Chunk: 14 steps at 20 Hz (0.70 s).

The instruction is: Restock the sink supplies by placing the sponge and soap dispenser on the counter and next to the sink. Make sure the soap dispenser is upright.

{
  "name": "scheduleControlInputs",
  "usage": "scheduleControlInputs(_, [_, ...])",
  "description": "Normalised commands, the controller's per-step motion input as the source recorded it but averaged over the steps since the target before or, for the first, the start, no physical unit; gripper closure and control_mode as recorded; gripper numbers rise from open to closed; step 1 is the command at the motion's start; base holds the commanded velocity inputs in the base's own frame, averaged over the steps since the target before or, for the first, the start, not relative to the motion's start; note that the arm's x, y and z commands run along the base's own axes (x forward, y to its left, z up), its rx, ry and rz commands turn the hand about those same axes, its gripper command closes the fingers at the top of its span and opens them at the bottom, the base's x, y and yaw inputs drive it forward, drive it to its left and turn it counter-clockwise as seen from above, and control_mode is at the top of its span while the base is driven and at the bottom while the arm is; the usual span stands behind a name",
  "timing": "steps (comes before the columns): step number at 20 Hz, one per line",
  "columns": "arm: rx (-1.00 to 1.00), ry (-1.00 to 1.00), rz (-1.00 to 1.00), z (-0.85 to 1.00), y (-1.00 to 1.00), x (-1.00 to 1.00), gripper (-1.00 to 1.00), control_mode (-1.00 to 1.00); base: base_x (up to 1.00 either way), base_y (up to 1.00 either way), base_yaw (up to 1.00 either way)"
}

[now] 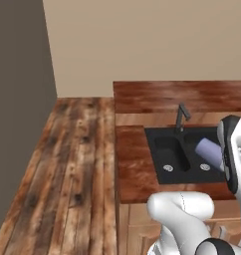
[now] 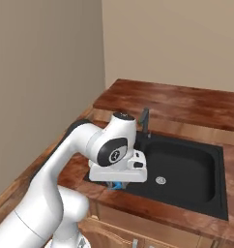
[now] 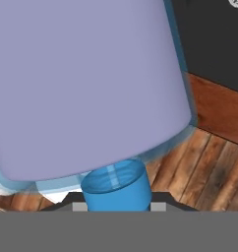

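While the white arm reaches over the black sink, we see the soap dispenser held close before the hand camera, its pale lavender body filling most of that view and its blue pump cap pointing toward the lens, low in the frame. The fingers are drawn in narrow and hold the dispenser at its blue end; the tips themselves are hidden behind the cap, so we cannot make out exactly where they press. From the left base view the lavender body shows lying tilted, not upright, above the right-hand part of the sink, partly hidden by the arm's wrist. From the right base view the hand hangs over the near left corner of the sink, and a small bit of blue peeks out beneath it. The slim dark faucet stands at the far rim of the sink, and silver drains mark the basin floors. The reddish-brown bench surrounds the sink on all sides, and a plank floor stretches away to the left of the sink.
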Motion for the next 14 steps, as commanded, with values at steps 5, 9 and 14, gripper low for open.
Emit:
scheduleControlInputs(5, [0.0,0.0,0.0,0.0,0.0,0.0,1.0,1.0,-0.16,-1.0,0.06])
scheduleControlInputs(9, [0.0,0.0,0.0,0.0,0.0,0.0,1.0,1.0,-0.32,-1.0,0.01])
scheduleControlInputs(14, [0.0,0.0,0.0,0.0,0.0,0.0,1.0,1.0,-0.36,-1.0,0.0])
